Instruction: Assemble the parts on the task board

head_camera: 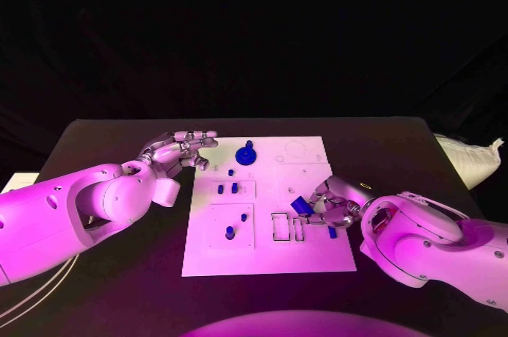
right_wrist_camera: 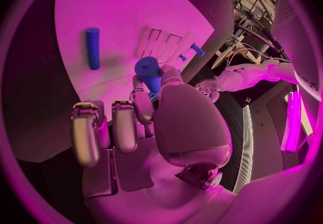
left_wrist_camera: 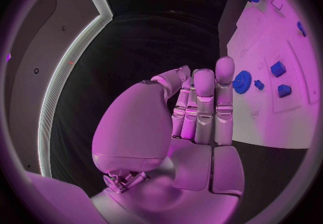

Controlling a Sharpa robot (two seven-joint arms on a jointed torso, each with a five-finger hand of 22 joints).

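Note:
The white task board [head_camera: 318, 256] lies in the middle of the black table. My right hand [head_camera: 330, 205] hovers over its right side and pinches a short blue peg [head_camera: 301, 205] between thumb and a finger; the right wrist view shows that peg [right_wrist_camera: 149, 71] at the fingertips. A second blue peg [head_camera: 331, 232] lies flat on the board beside this hand. My left hand [head_camera: 186, 150] sits at the board's far left corner, holding nothing, fingers [left_wrist_camera: 202, 105] side by side. A blue gear [head_camera: 246, 156] stands just right of it. Several small blue parts [head_camera: 230, 233] stand in the left panels.
Two narrow rectangular slots [head_camera: 287, 227] are cut in the board in front of my right hand. A white bag [head_camera: 466, 161] lies at the table's far right edge. White cables [head_camera: 31, 293] hang off the near left.

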